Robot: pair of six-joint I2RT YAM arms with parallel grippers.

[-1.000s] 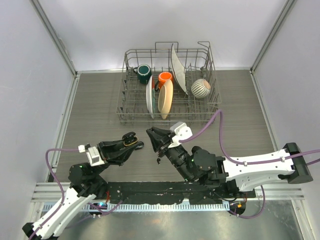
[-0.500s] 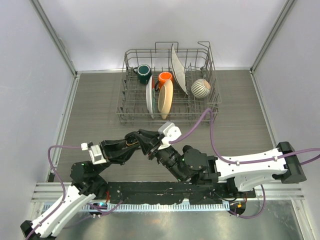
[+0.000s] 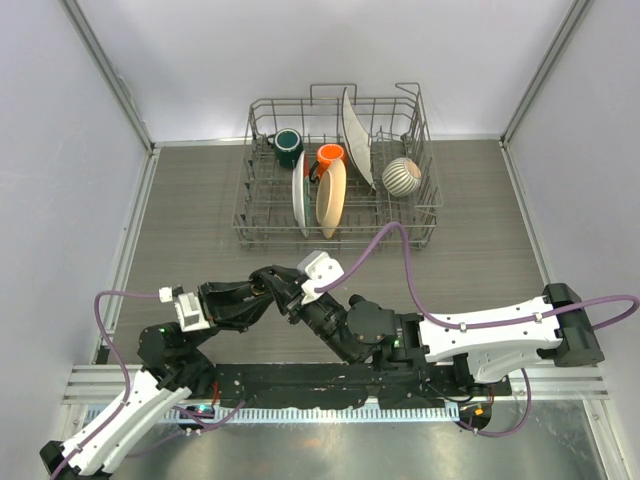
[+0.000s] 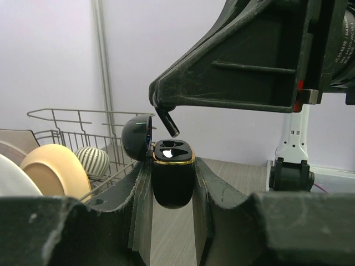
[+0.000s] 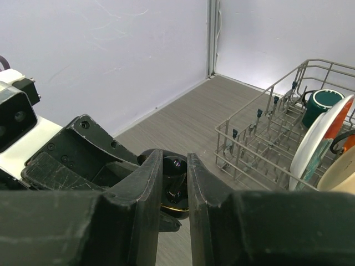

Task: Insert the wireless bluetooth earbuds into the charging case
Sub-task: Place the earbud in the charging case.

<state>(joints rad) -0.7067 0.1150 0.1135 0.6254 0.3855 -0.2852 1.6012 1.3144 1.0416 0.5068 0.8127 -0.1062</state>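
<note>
Charging case (image 4: 173, 177): stood upright, clamped by its sides between the fingers of the left gripper (image 4: 172, 166), lid (image 4: 136, 134) swung open to the left, gold rim on top. Just above its mouth, 1 earbud (image 4: 168, 122): hung stem-down and slanted, pinched at the very tip of the right gripper (image 5: 173, 158), a sliver short of the rim in the left wrist view. Against 1 s before: closed a plain gap between the 2 grippers, carried the right gripper leftward until over the left one's tips, stretched the right arm (image 3: 480, 340) further left along the near edge. Barely shifted the left gripper and case. Room: stood well apart from the dish rack (image 3: 243, 200) behind, from the left edge rail (image 3: 128, 245) of the table (image 3: 190, 210) and from the walls.
</note>
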